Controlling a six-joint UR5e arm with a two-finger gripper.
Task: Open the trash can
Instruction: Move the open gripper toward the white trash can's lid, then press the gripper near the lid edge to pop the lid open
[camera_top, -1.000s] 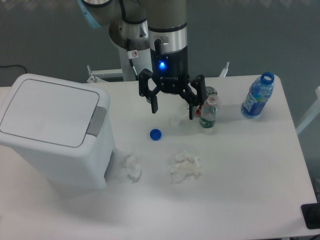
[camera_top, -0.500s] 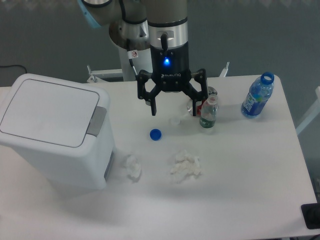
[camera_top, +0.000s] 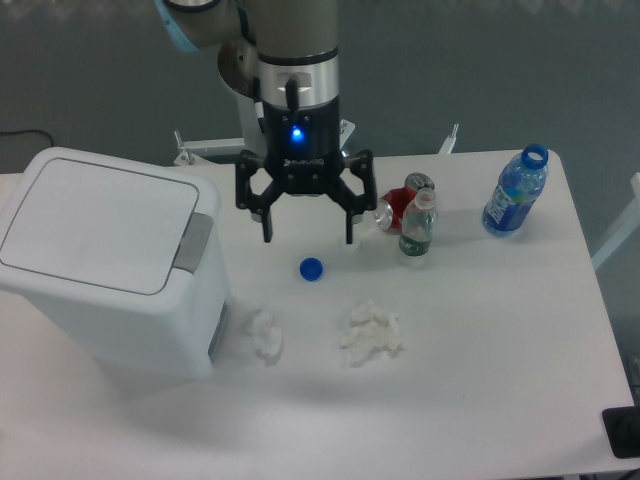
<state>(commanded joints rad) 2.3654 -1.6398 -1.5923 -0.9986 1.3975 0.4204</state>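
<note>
White table (camera_top: 480, 330), gripper (camera_top: 308, 228) spread wide, holding nothing, above blue cap (camera_top: 311, 268), beside closed trash can (camera_top: 105, 260)

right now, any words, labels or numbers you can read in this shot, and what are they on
None can be read.
End effector: pale lettering under its blue light, too blurred.
Arm base sticker: red sign, too small.
Blue bottle, small bottle and red can: labels blurred.
Trash can: no text visible.
</note>
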